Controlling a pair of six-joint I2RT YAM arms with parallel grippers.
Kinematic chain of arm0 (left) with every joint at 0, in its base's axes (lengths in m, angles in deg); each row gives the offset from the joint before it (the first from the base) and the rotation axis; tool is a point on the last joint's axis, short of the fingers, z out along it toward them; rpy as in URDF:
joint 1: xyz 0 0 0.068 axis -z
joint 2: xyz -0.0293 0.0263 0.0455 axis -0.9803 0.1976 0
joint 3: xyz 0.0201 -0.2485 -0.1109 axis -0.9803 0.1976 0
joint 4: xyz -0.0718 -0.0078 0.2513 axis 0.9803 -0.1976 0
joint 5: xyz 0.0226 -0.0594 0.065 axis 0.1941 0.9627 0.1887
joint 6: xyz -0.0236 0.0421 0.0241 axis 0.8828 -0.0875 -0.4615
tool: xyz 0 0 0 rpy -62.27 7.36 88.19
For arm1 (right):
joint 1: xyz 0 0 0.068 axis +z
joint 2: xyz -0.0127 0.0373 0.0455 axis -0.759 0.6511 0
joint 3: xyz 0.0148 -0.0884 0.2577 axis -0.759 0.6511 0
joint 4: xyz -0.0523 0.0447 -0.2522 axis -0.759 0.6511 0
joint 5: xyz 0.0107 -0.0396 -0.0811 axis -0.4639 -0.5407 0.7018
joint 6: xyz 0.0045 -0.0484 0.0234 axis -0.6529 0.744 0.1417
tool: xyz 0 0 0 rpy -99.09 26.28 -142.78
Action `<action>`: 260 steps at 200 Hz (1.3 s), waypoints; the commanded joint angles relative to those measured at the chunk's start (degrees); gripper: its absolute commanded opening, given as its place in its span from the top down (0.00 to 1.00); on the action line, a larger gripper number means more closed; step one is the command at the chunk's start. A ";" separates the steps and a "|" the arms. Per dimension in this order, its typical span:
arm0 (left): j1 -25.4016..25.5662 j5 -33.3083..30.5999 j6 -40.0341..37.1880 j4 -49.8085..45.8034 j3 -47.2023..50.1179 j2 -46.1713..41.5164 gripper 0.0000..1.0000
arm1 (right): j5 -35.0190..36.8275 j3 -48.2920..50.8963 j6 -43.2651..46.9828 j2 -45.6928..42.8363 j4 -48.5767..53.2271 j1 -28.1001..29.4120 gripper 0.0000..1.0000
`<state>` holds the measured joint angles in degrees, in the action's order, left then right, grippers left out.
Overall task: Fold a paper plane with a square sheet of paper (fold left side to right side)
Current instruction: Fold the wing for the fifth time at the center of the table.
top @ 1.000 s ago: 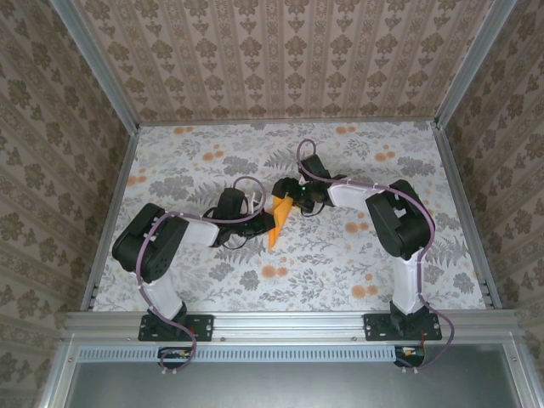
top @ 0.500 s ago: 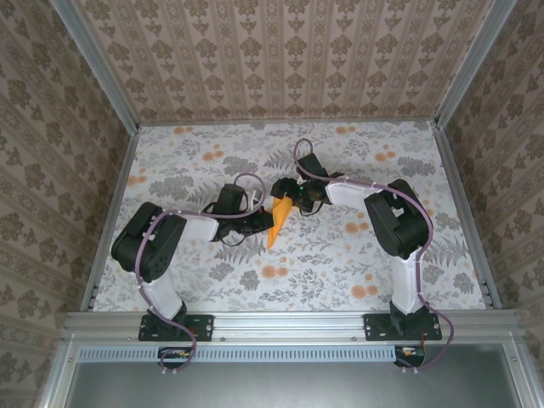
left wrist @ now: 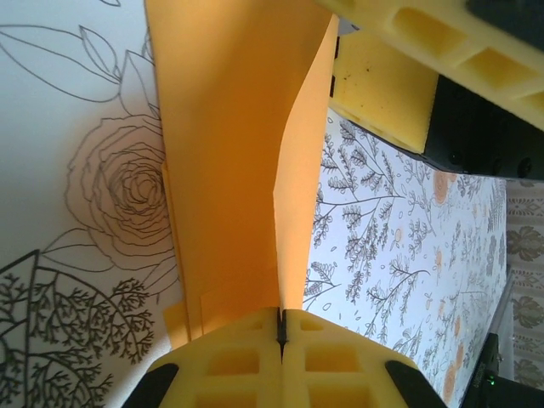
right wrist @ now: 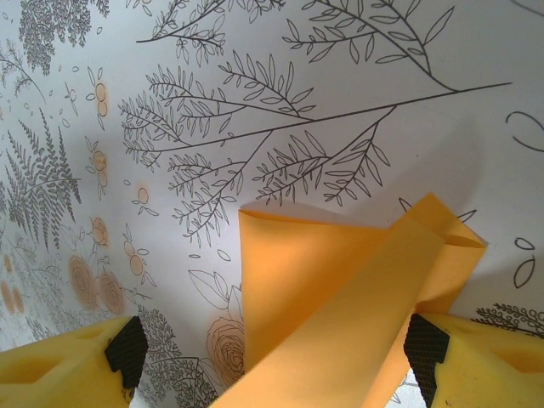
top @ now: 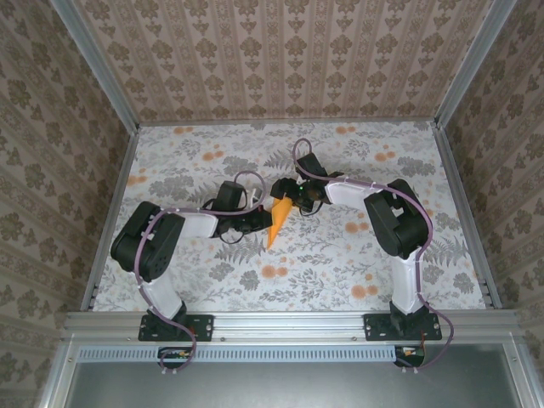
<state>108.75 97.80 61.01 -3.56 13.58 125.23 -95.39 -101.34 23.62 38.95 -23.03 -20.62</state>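
The bright orange paper plane [top: 275, 223] lies mid-table as a narrow pointed shape, its tip toward the near side. My left gripper [top: 262, 222] reaches it from the left. In the left wrist view that gripper [left wrist: 281, 316] is shut on the edge of a raised flap of the paper [left wrist: 221, 153], which stands up from the layer lying flat on the cloth. My right gripper [top: 290, 201] is at the paper's far end. Its yellow fingers [right wrist: 59, 370] stand wide open on either side of the curled paper [right wrist: 340, 289], with no grip on it.
A floral cloth [top: 340, 255] covers the table. Patterned walls and metal rails [top: 110, 212] enclose it on three sides. The right gripper's yellow finger [left wrist: 382, 85] hangs close over the paper in the left wrist view. Both arms crowd the middle.
My left gripper has shifted a little toward the far side and the left, taking the pinched flap with it. The right arm has barely moved.
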 commanded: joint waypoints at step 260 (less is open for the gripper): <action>-2.64 3.83 -4.94 -1.16 -2.88 5.20 0.98 | 1.48 -1.36 2.07 3.22 6.93 0.95 0.15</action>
<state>106.83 101.65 57.79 -4.48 11.68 129.25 -95.20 -102.57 25.11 39.47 -21.33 -20.34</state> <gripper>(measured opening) 0.046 0.848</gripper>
